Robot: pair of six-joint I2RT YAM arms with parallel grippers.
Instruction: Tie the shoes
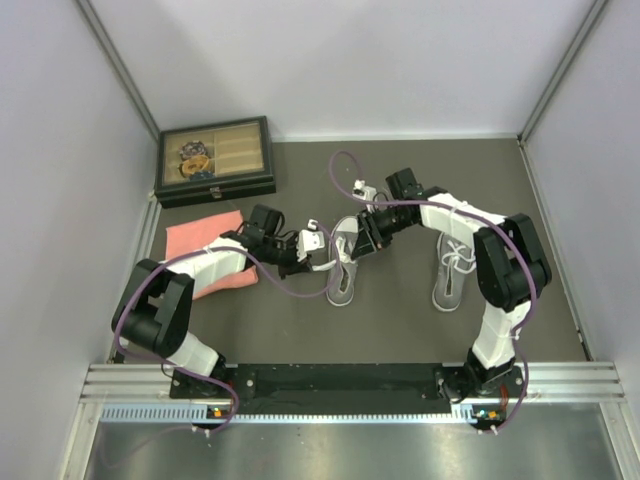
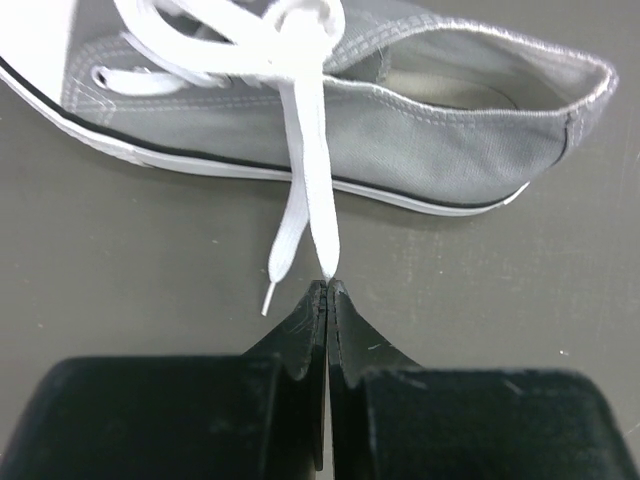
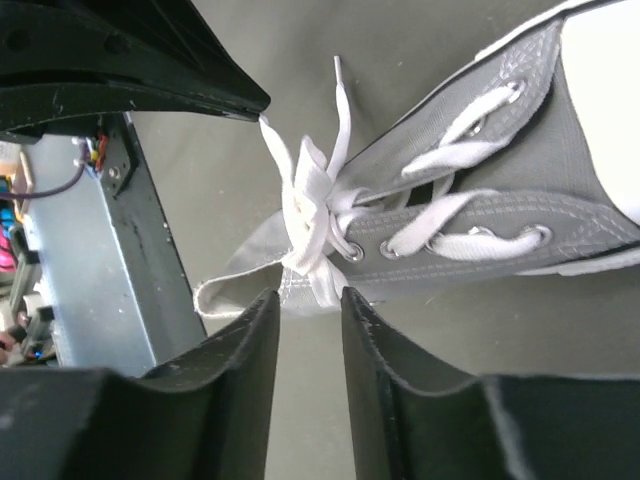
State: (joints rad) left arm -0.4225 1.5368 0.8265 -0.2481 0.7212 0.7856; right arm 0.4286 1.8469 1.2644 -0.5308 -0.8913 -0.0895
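Nearest the arm bases, the left pincer [image 2: 327, 290], clamped on a white lace [image 2: 305, 170], holds it taut away from the grey shoe [image 1: 343, 262] at mid-desk [image 1: 400, 320], apparently to cinch the knot [image 3: 305, 215]. Opposite, the right pincer [image 3: 305, 300] straddles it, fingers apart. The second shoe [image 1: 452, 270] waits rightward.

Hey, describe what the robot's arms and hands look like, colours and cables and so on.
Both the left arm and right arm have white shells with black joints, each trailed by a looping purple cable. The left hand and right hand are matte black, with two wedge-shaped fingers tapering to thin tips.
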